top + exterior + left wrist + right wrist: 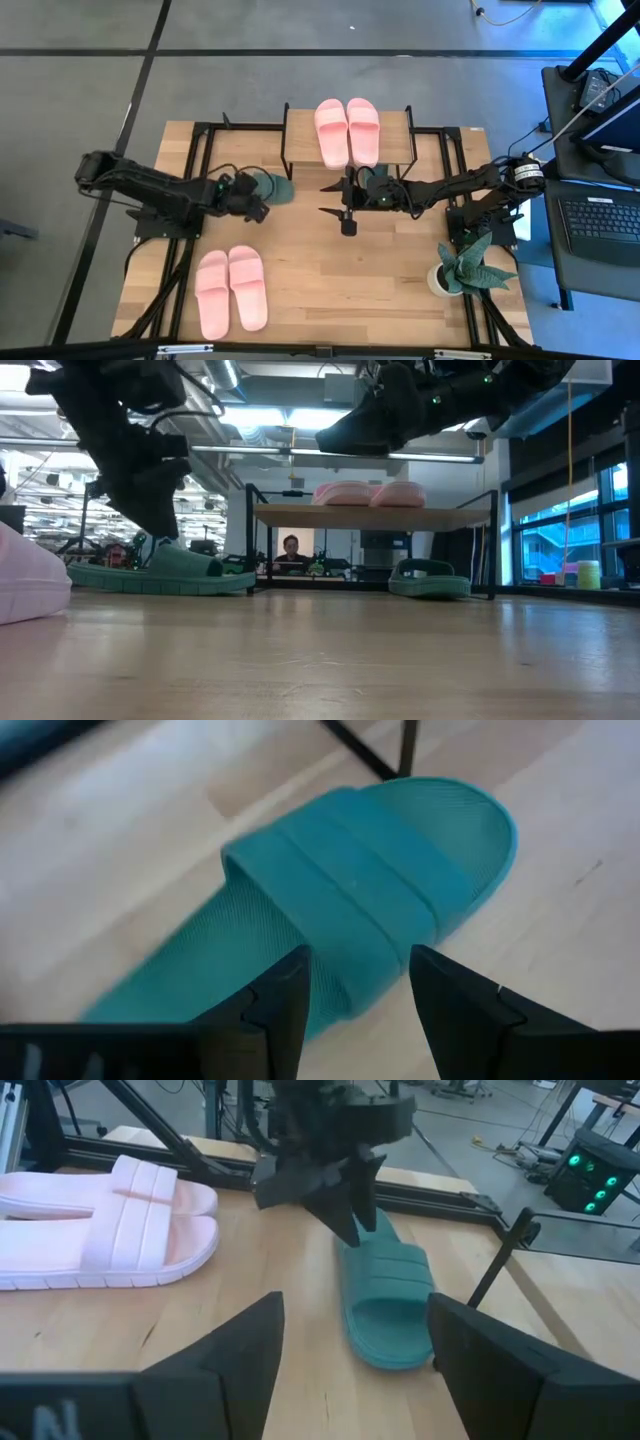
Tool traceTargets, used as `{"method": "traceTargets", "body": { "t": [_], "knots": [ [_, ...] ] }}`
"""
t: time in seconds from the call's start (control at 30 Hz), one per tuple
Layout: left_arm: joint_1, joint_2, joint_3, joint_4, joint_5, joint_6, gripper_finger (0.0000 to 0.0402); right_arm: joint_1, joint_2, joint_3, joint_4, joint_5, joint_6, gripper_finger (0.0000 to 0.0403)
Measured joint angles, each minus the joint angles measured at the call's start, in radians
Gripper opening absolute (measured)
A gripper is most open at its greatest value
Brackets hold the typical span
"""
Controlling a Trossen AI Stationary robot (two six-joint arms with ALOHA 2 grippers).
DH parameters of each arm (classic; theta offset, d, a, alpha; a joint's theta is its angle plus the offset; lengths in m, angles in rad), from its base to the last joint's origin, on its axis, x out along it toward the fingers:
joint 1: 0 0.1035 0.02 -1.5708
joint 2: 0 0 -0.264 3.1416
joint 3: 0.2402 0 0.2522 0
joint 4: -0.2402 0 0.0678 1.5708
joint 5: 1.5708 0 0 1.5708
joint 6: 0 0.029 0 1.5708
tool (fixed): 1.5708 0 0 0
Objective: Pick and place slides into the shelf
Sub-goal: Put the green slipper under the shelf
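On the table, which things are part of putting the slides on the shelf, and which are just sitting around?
Part of the job:
- green slide under the open left end effector
- second green slide under the shelf
- pink pair on the shelf's top board
- pink pair at the table's front
- right end effector, open, empty

Lying about:
- potted plant
- laptop beside the table

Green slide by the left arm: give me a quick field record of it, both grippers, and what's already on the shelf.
green slide: flat on table, just left of the shelf
left gripper: open, fingers still above the slide, not closed on it
right gripper: open and empty, in front of the shelf
shelf top: one pink pair side by side on the board
shelf lower level: second green slide beneath the board
table front: pink pair, not yet placed
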Motion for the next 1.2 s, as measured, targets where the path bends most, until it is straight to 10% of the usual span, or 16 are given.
{"method": "traceTargets", "body": {
  "t": [0.63, 1.2],
  "knots": [
    [0.194, -0.069, -0.013, -0.029, 0.164, -0.143, 0.0164, 0.013, 0.0, 0.0, -0.101, -0.003, -0.007, 0.0245],
    [0.312, -0.077, -0.15, 0.349, 0.402, -0.037, 0.0164, 0.038, 0.0, 0.0, -0.119, 0.001, -0.063, 0.0245]
  ]
}}
